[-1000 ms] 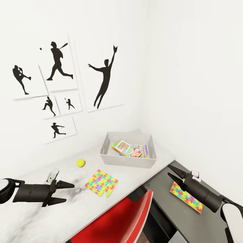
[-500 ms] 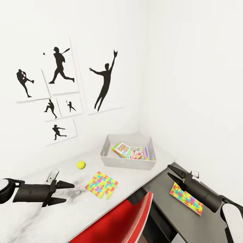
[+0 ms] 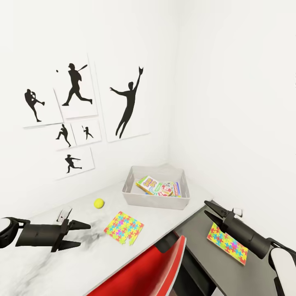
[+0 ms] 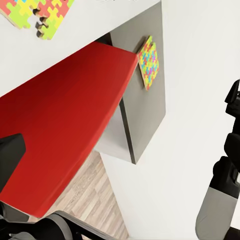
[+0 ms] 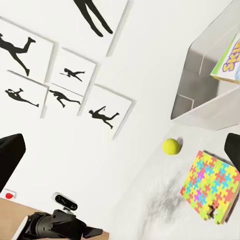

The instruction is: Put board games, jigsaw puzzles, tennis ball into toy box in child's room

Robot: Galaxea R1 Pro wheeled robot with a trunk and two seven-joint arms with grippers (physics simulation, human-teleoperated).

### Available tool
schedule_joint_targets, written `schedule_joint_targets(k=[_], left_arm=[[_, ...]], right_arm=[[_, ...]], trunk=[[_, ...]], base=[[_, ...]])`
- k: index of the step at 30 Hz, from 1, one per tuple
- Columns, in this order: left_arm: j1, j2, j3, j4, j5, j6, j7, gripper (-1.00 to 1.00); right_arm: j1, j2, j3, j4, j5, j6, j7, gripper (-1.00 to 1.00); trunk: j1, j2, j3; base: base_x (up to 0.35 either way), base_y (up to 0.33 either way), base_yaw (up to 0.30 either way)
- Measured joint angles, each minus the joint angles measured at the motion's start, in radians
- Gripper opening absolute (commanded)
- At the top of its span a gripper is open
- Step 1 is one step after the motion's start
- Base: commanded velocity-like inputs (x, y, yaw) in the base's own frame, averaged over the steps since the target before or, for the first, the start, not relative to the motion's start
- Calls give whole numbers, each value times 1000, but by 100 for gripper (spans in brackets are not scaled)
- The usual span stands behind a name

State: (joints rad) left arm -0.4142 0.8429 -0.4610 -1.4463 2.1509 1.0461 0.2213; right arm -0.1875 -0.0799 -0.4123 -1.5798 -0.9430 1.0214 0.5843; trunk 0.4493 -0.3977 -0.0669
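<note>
The light-grey toy box (image 3: 154, 200) stands on the table (image 3: 45, 263) near the corner. The three board games lie inside it: Skip-Bo (image 3: 148, 184), a white-green one (image 3: 166, 189) and a blue one (image 3: 177, 189). The tennis ball (image 3: 98, 203) rests left of the box. One jigsaw puzzle (image 3: 123, 227) lies on the pale top, another (image 3: 227, 242) on the dark lower section. My left gripper (image 3: 85, 235) hangs open left of the first puzzle. My right gripper (image 3: 205, 207) is open above the second. The right wrist view shows ball (image 5: 171, 146), puzzle (image 5: 212, 185) and box (image 5: 200, 95).
A red chair (image 3: 152, 267) is tucked in front of the desk, between my arms. White walls close the corner behind the box, the left one hung with baseball silhouette posters (image 3: 76, 86). Wooden floor (image 4: 95, 200) shows under the chair in the left wrist view.
The whole head picture has shifted a little, so the camera moved. Both arms keep their pose and both grippers stay open. The toys lie as before.
</note>
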Motion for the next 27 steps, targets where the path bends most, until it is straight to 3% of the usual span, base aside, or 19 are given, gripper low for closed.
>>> schedule_joint_targets(k=[27], left_arm=[[0,0,0,0,0,0,0,100]], right_arm=[[0,0,0,1,0,1,-2,100]], trunk=[[0,0,43]], base=[[-36,0,10]])
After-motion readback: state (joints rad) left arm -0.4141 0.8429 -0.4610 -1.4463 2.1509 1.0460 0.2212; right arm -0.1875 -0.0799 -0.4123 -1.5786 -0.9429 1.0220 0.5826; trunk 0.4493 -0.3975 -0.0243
